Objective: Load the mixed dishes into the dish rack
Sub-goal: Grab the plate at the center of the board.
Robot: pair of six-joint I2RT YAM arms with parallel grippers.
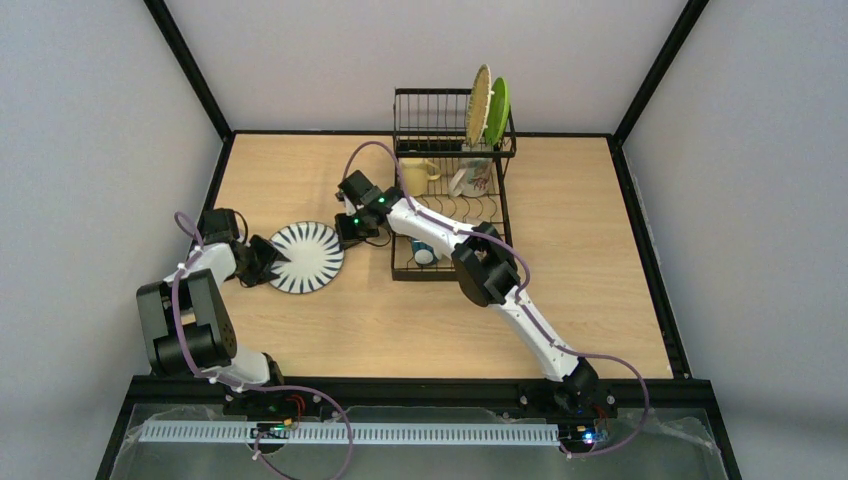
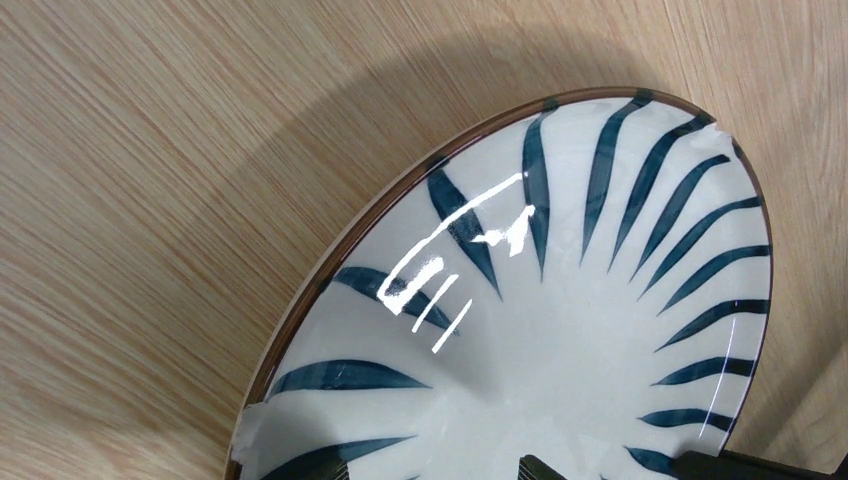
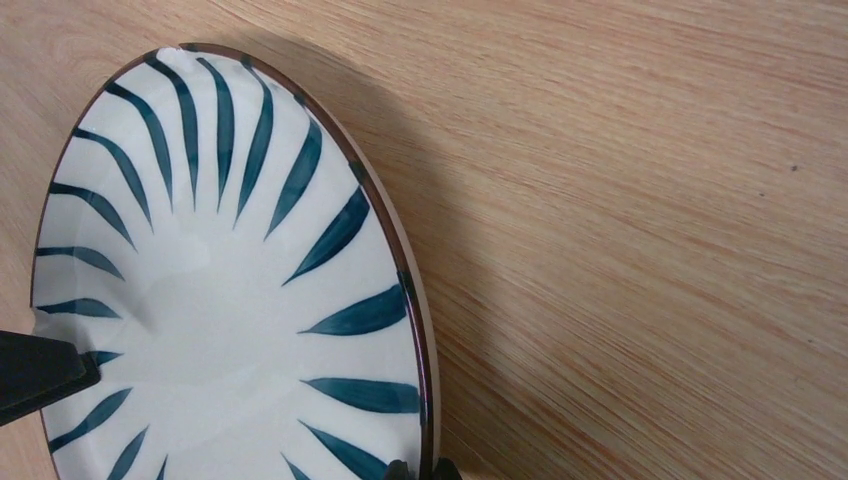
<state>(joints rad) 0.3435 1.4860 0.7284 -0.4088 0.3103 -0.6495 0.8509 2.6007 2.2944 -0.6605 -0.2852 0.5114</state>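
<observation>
Blue-striped white plate, one, rim pinched by right fingers; left fingers spread; two plates racked.

Striped plate sits beside black rack holding upright tan plate, green plate.

Light wood-grain worktop, its grain running lengthwise; a black frame edges it, with black posts rising at the far corners; plain pale grey walls on three sides; a white slotted strip along the near edge; soft, even light.
</observation>
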